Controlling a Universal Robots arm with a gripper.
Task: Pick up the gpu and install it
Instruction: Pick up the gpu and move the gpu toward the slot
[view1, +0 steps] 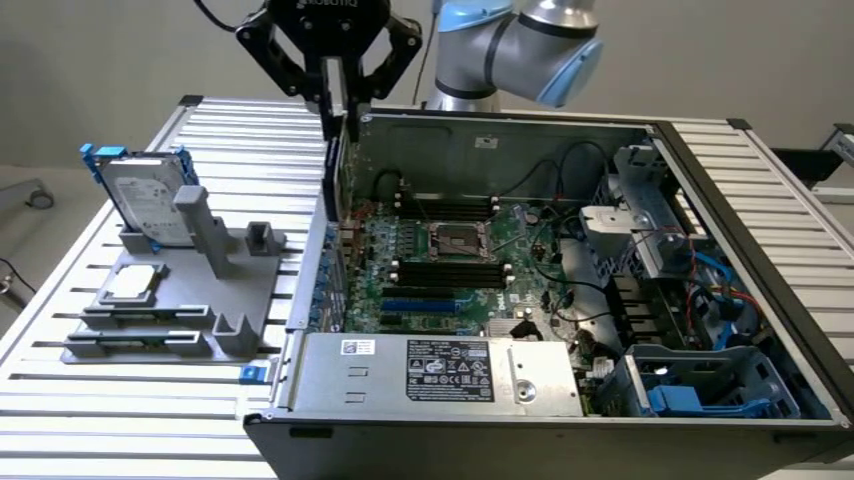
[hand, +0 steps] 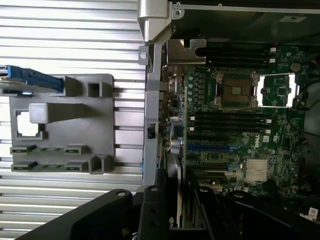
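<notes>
One gpu is clamped edge-on in my gripper, just above the case wall rim. Open motherboard room lies below, to one side. My wrist view adds the gpu's edge sitting just inside that wall.

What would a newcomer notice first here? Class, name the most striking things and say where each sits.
The open computer case dominates, its green motherboard exposed on the slatted table. Over the case's far corner on the exterior view's left, the black pincer grips the gpu edge-on. Further to the exterior view's left, a grey holder carries a blue-framed hard drive.
</notes>
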